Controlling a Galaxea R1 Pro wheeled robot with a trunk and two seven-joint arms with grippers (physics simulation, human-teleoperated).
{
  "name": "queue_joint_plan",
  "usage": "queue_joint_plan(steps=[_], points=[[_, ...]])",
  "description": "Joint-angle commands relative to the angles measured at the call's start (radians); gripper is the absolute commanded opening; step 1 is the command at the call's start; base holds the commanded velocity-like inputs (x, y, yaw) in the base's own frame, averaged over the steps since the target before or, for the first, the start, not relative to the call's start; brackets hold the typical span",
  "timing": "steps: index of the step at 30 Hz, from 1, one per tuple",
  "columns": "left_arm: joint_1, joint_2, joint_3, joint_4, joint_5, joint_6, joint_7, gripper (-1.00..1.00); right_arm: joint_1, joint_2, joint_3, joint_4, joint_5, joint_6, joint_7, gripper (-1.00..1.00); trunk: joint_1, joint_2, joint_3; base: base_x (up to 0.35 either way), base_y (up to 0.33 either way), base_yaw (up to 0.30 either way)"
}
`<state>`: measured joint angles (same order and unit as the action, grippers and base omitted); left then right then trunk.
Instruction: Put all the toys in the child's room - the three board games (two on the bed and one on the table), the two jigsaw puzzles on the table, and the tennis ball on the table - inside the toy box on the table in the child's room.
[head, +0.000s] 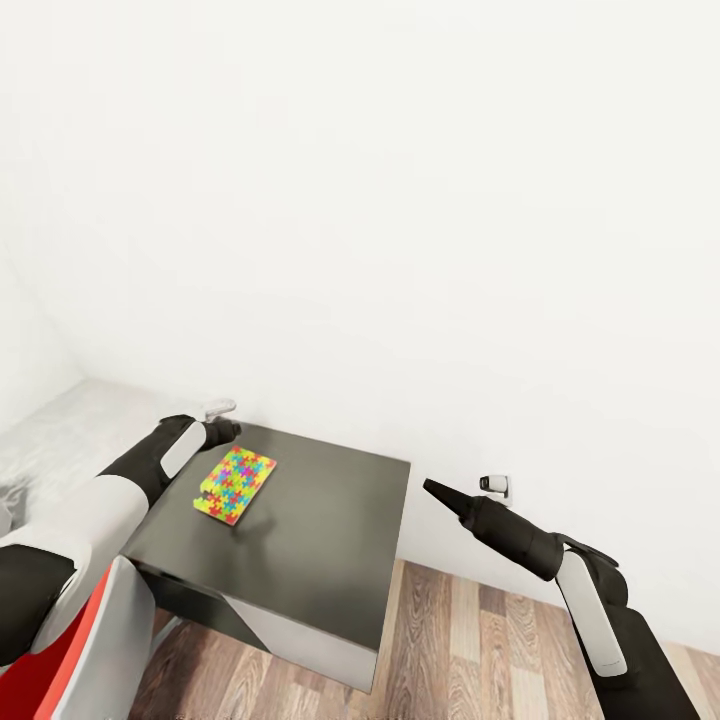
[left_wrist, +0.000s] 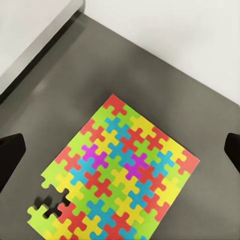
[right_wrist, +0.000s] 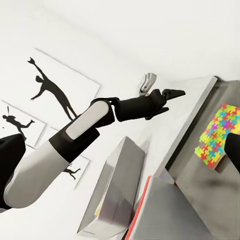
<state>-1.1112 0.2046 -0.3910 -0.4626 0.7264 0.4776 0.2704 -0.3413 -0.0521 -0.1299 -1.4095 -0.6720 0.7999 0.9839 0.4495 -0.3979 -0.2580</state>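
One jigsaw puzzle (head: 236, 485), a flat rectangle of bright interlocking pieces, lies on a dark grey cabinet (head: 320, 540). A piece is gone from one corner. My left gripper (head: 228, 428) hovers over the cabinet's far left edge, just above and beyond the puzzle (left_wrist: 120, 175). It is open, its dark fingers (left_wrist: 10, 155) wide apart either side of the puzzle. My right gripper (head: 435, 490) hangs in the air off the cabinet's right side, open and holding nothing. The pale mottled table (head: 60, 430) runs along the left. A pale grey toy box (right_wrist: 115, 190) with something colourful inside stands on it.
A red chair with a grey back (head: 100, 640) stands close at the front left, against the cabinet. A wall socket (head: 493, 485) sits low on the white wall behind my right gripper. Wood-plank floor (head: 470, 650) lies to the cabinet's right. Black silhouette pictures (right_wrist: 55, 92) hang on the wall.
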Motion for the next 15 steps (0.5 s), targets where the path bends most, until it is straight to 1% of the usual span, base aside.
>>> queue_joint_plan(steps=[1, 8, 15], points=[[-0.001, 0.001, -0.008, -0.002, 0.011, 0.003, 0.009, 1.00, -0.001, 0.000, 0.000, 0.000, -0.003, 0.005, 0.001, 1.00, 0.001, -0.002, -0.004, 0.000, 0.000, 0.000], [-0.001, 0.001, -0.008, -0.002, 0.010, 0.001, 0.009, 1.00, -0.001, 0.000, 0.000, 0.000, -0.003, 0.005, 0.001, 1.00, 0.001, -0.002, -0.015, 0.000, 0.000, 0.000], [-0.001, 0.003, -0.002, -0.002, 0.011, -0.027, 0.009, 1.00, -0.001, 0.000, 0.000, 0.000, -0.003, 0.005, 0.001, 1.00, 0.001, -0.002, -0.027, 0.000, 0.000, 0.000]])
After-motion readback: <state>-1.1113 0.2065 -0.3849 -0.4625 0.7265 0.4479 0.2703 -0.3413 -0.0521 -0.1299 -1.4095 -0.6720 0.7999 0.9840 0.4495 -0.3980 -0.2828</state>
